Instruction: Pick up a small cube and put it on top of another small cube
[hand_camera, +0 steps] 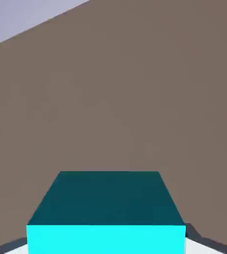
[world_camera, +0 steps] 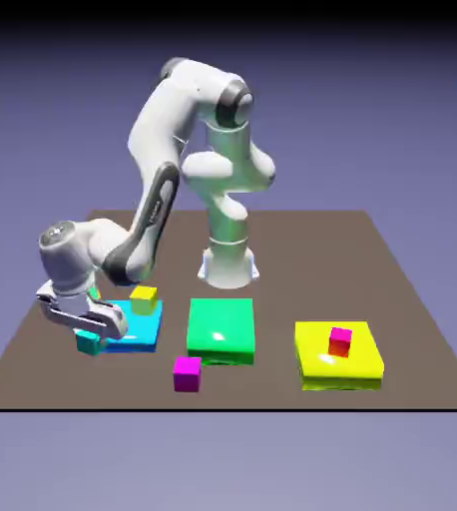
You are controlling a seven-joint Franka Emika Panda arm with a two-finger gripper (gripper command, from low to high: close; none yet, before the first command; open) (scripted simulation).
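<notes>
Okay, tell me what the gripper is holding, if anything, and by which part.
The small teal cube sits between the gripper's fingertips, apparently held by two opposite side faces.

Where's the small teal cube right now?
In the exterior view, the small teal cube is at the far left, under the end effector, just left of the flat blue block.

In the exterior view, on the brown bench (world_camera: 292, 250): at six o'clock, a big flat green block (world_camera: 221, 324); near eight, a bright blue one (world_camera: 145, 334), partly hidden; between four and five, a yellow one (world_camera: 317, 364).
</notes>
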